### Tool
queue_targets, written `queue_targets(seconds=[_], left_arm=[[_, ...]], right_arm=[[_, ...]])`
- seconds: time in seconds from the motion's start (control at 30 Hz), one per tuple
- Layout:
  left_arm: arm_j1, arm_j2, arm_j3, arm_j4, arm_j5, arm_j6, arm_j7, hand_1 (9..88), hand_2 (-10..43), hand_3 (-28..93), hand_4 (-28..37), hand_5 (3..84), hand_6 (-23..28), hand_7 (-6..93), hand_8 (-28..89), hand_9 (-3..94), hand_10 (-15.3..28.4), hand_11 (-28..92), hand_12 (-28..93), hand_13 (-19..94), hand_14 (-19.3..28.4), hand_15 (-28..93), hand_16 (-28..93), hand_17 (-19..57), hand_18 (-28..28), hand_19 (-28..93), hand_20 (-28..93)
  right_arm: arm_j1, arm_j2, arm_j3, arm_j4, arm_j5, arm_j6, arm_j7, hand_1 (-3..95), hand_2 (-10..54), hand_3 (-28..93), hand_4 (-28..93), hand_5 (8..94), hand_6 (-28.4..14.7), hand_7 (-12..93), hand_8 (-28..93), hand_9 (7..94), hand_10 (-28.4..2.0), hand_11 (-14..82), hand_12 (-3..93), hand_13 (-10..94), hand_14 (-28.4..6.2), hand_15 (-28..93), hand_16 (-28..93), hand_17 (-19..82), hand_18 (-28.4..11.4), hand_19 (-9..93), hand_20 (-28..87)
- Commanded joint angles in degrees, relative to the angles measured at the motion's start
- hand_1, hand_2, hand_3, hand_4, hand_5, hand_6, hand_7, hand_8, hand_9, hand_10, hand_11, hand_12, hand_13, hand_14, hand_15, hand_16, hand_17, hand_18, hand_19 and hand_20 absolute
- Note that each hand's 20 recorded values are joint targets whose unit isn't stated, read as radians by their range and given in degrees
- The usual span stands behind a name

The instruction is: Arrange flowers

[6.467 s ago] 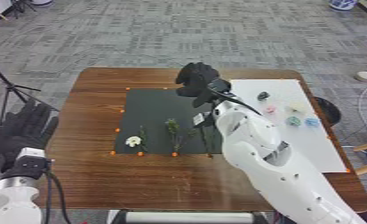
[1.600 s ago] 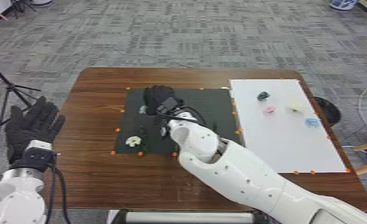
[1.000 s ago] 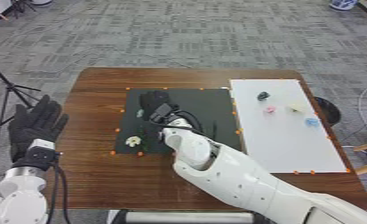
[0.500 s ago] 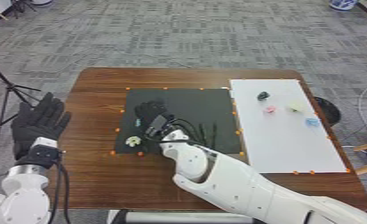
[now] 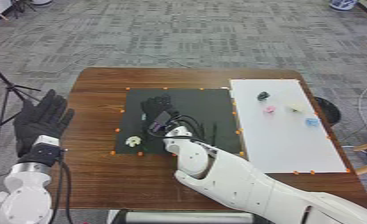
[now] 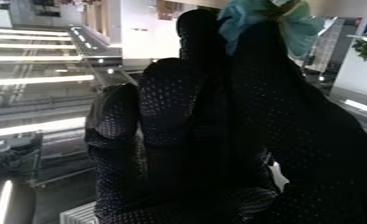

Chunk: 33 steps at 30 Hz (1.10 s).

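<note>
The teal, thin-petalled flower [image 6: 299,37] is pinched at the fingertips of the black-gloved right hand [image 5: 156,105], over the dark rectangular mat [image 5: 206,102] on the brown wooden bench [image 5: 104,175]; the black-gloved left hand [image 5: 42,122] is held with fingers straight. The bloom should be lowered gently, contact with the white flower [image 5: 133,141] avoided, and the pinch eased only once support is given by the mat

Right hand [image 5: 158,105] has carried the teal flower [image 6: 240,21] from white sheet [image 5: 286,140] to black sheet [image 5: 208,102].
</note>
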Motion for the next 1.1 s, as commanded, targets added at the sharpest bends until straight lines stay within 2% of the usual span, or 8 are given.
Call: queue_targets(seconds=[0.03, 0.27, 0.4, 0.47, 0.6, 0.73, 0.9, 1.1], left_arm=[[1.0, -0.06, -0.67, -0.28, -0.12, -0.15, 0.20, 22.5, 20.7, 66, -28.3, 38.5, 6.5, 10.1, -9, 28.7, 12.5, 16, 8, 19, 7.9, 14, -5, -5.6, 9.7, 22, 10], [0.8, -0.09, -0.61, -0.30, -0.53, 0.32, 0.59, 22.4, 20.4, 66, -28.3, 38.7, 6.7, 10.1, -9, 28.9, 12.5, 16, 8, 19, 8.4, 15, -5, -5.6, 9.6, 23, 10], [1.4, -0.19, -1.01, -0.52, -2.04, -0.14, 1.23, 22.3, 20.1, 67, -28.3, 38.7, 6.6, 10.3, -9, 28.9, 12.6, 16, 8, 19, 9.1, 16, -4, -5.5, 9.7, 22, 10], [1.6, -0.23, -1.21, -0.59, -1.58, 0.09, 1.13, 22.4, 20.0, 67, -28.3, 38.7, 6.7, 10.3, -9, 28.9, 12.6, 16, 8, 19, 9.3, 16, -4, -5.5, 9.7, 22, 10], [2.3, -0.31, -1.63, -0.91, -1.67, -0.01, 1.40, 22.4, 19.8, 67, -28.3, 38.7, 6.7, 10.3, -9, 28.9, 12.6, 16, 8, 19, 9.7, 16, -4, -5.5, 9.7, 22, 10], [2.1, -0.32, -1.53, -0.78, -2.21, -0.31, 1.26, 22.5, 19.4, 67, -28.3, 38.6, 6.7, 10.3, -9, 28.7, 12.5, 16, 8, 18, 10.2, 16, -4, -5.4, 9.8, 22, 10], [2.7, -0.44, -1.97, -1.03, -2.03, -0.23, 1.35, 22.6, 19.1, 67, -28.3, 38.5, 6.7, 10.3, -9, 28.6, 12.6, 16, 9, 18, 10.3, 17, -4, -5.5, 9.9, 22, 11], [2.6, -0.61, -1.93, -0.88, -2.10, -0.18, 1.20, 23.1, 18.3, 68, -28.3, 38.4, 6.7, 10.3, -9, 28.4, 12.5, 16, 9, 18, 10.4, 17, -4, -5.6, 10.1, 22, 11]], right_arm=[[0.5, 0.0, 0.1, -1.4, 0.5, -1.1, -1.6, 53.0, -9.5, 72, -28, 73.3, -1.0, 38, 3, 79.3, -10.1, 13.2, 33.5, 69, -9.8, 65, 39, 40, -24.4, 88, 39], [0.5, 0.2, -0.4, -3.1, 1.0, -1.7, -1.4, 51.9, -9.5, 71, -28, 72.1, -1.3, 34, 1, 75.5, -11.6, 19.5, 27.0, 68, -10.7, 67, 35, 39, -24.6, 87, 40], [0.4, 0.5, -0.8, -3.9, 1.2, -2.2, -0.7, 51.5, -9.5, 71, -28, 72.0, -1.6, 33, 1, 74.7, -11.8, 20.4, 25.8, 68, -10.8, 67, 35, 39, -24.7, 87, 40], [0.5, 0.6, -0.9, -4.2, 1.4, -2.3, -0.7, 51.4, -9.5, 71, -28, 71.9, -1.7, 33, 1, 74.4, -11.9, 20.7, 25.4, 68, -10.8, 67, 34, 39, -24.8, 87, 40], [0.7, 0.5, -1.1, -4.5, 1.4, -2.0, -0.1, 50.6, -9.5, 72, -28, 72.0, -1.8, 32, 1, 73.9, -12.2, 21.4, 24.2, 68, -10.9, 67, 34, 39, -24.8, 87, 40], [0.7, 0.5, -1.2, -4.6, 1.3, -1.6, 0.1, 49.0, -9.5, 74, -28, 71.6, -1.7, 29, 1, 72.6, -12.9, 23.3, 20.8, 68, -10.9, 67, 34, 39, -24.9, 87, 40], [0.7, 0.6, -1.2, -4.9, 1.5, -1.7, 0.1, 46.6, -9.5, 78, -28, 70.7, -1.8, 26, -1, 71.1, -13.8, 23.9, 18.9, 68, -10.9, 67, 34, 39, -24.9, 87, 39], [0.7, 0.6, -1.1, -5.2, 2.0, -1.3, 0.5, 44.3, -9.5, 81, -28, 70.1, -1.8, 24, -6, 70.0, -14.1, 23.5, 18.0, 68, -11.0, 67, 33, 39, -25.1, 87, 39]])
